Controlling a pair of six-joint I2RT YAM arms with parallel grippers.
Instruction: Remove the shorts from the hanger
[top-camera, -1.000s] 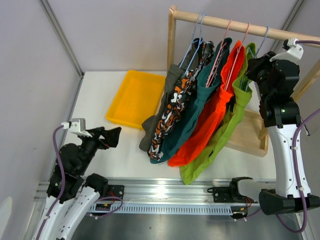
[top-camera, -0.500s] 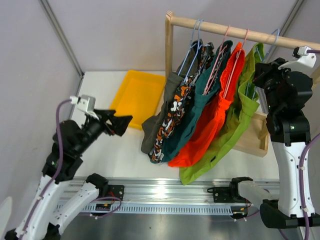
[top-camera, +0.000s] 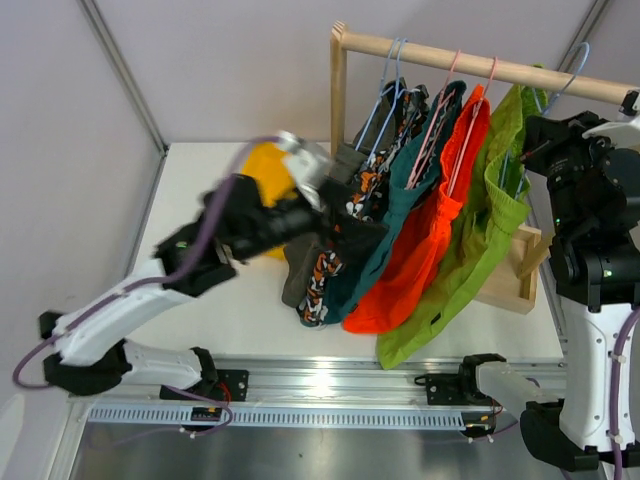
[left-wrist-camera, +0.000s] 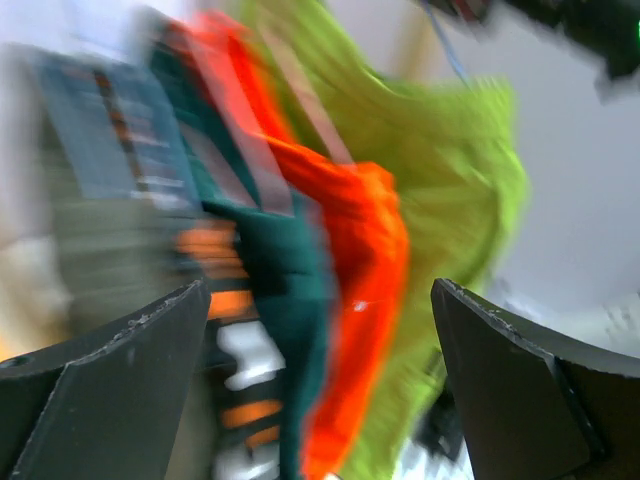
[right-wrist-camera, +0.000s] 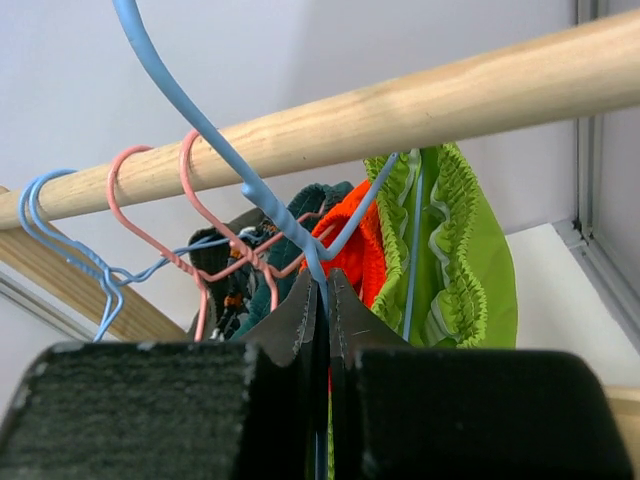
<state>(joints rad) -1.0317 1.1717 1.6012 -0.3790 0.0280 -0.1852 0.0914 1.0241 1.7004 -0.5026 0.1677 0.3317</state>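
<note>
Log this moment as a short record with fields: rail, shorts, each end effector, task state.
rail: wooden rail, pink and blue wire hangers hooked over it
shorts, left to right: olive-grey pair, camouflage pair, dark teal pair, orange-red pair, lime green pair
right end effector: shut on the blue hanger carrying the lime green pair
left end effector: open, facing the hanging shorts; view blurred
task state: all five pairs on hangers

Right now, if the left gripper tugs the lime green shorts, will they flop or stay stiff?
Probably floppy: the lime green shorts hang in loose folds. Likely light, since a thin blue hanger carries them.
</note>
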